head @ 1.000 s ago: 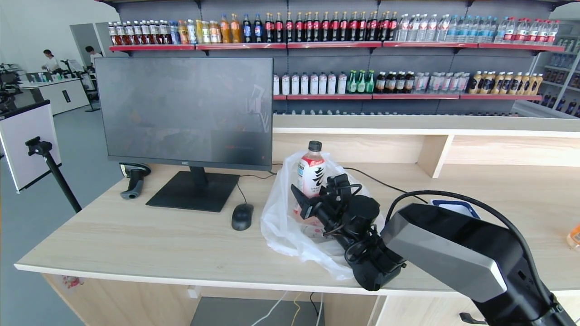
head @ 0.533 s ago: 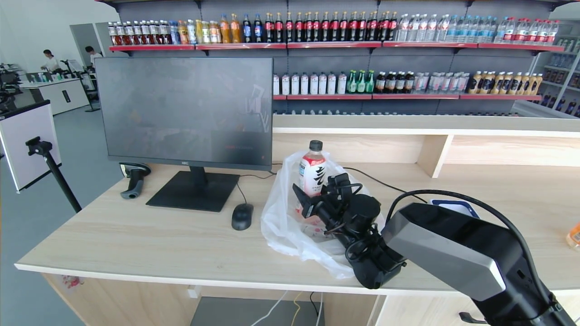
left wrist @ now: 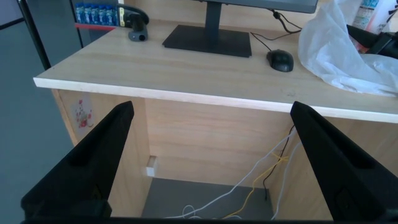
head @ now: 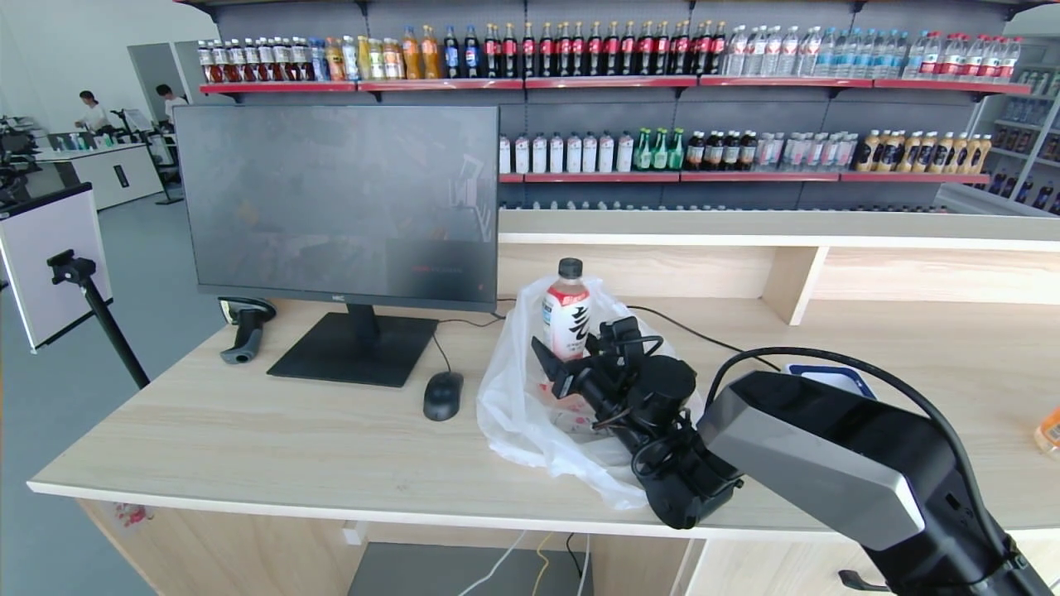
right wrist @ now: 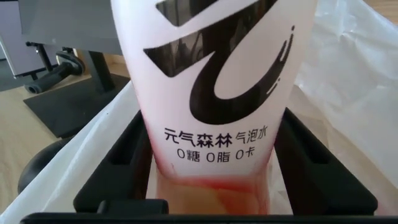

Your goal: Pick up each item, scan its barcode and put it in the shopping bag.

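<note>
A white drink bottle with a black cap and pink base stands upright in the mouth of the clear plastic shopping bag on the wooden counter. My right gripper is partly open around the bottle's lower body. In the right wrist view the bottle sits between the two black fingers, with bag plastic around it. My left gripper hangs open in front of and below the counter's front edge, with nothing between its fingers.
A monitor stands at the back left, with a handheld barcode scanner beside it and a mouse next to the bag. A blue-and-white item and an orange item lie on the counter's right side.
The bottle and my right gripper have shifted very slightly to the left over the bag. My right gripper has opened a little; everything else is as before.
</note>
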Controlling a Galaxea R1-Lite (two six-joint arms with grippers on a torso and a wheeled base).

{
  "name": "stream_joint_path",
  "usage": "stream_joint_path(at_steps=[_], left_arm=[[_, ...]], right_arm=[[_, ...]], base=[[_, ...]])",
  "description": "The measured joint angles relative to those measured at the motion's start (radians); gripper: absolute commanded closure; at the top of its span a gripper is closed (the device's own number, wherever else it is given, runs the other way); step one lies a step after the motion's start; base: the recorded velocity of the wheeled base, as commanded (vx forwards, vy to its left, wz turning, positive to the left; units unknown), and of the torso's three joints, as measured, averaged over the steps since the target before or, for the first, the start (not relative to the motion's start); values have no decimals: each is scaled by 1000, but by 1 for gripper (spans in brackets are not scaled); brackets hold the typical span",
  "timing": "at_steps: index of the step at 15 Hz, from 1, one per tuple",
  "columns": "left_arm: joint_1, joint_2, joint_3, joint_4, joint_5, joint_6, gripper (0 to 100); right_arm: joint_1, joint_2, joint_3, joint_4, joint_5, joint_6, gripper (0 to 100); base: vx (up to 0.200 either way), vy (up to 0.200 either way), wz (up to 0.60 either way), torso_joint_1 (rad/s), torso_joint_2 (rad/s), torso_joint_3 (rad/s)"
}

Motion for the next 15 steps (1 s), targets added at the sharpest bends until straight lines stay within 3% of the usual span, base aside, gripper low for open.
stream_joint_path(at_steps=[15], left_arm=[[0, 0, 0, 1, 0, 0, 0]], right_arm=[[-17, -23, 4, 2, -1, -44, 0]], base=[[0, 0, 0, 0, 0, 0]])
